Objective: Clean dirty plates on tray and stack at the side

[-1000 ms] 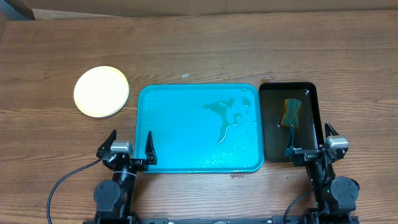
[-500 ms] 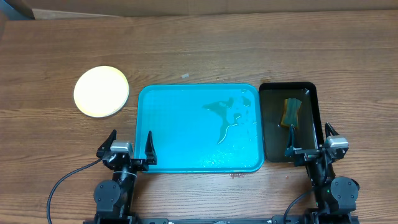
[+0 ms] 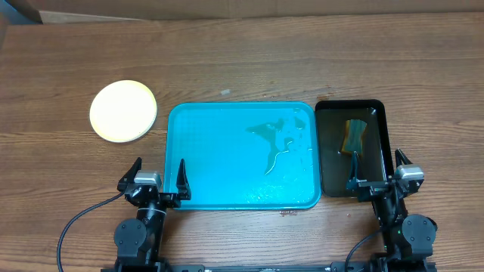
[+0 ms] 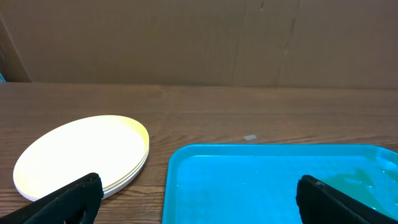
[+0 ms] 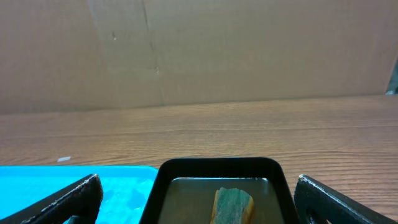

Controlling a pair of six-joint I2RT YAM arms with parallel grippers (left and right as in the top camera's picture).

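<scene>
Left gripper [image 3: 159, 170]: jaws spread wide, nothing between them. It is parked at the near table edge, with the inner finger over the near-left corner of the tray [image 3: 219, 151].

Right gripper [image 3: 376, 170]: jaws likewise wide apart and empty, high over the near end of the black tray [image 3: 382, 128]. The sponge [image 3: 355, 136] lies inside that tray, just ahead of the fingers and apart from them.

Turquoise tray: no plate on it. Only a film and streaks of water [image 3: 276, 143] toward its right half.

Plates [image 3: 123, 111]: stacked on the bare table [image 3: 302, 60], left of the tray and clear of its rim. Pale yellow one on top. The left wrist view shows layered rims underneath, at least two; full count cannot be told.

A small pale scrap [image 3: 225, 92] lies on the wood beyond the tray.

Judgement: cleaning and stacking look done, and this is the end-of-task rest pose.

Next move, if any: no grasp is called for. At most, confirm that the stack holds all three and sits square
</scene>
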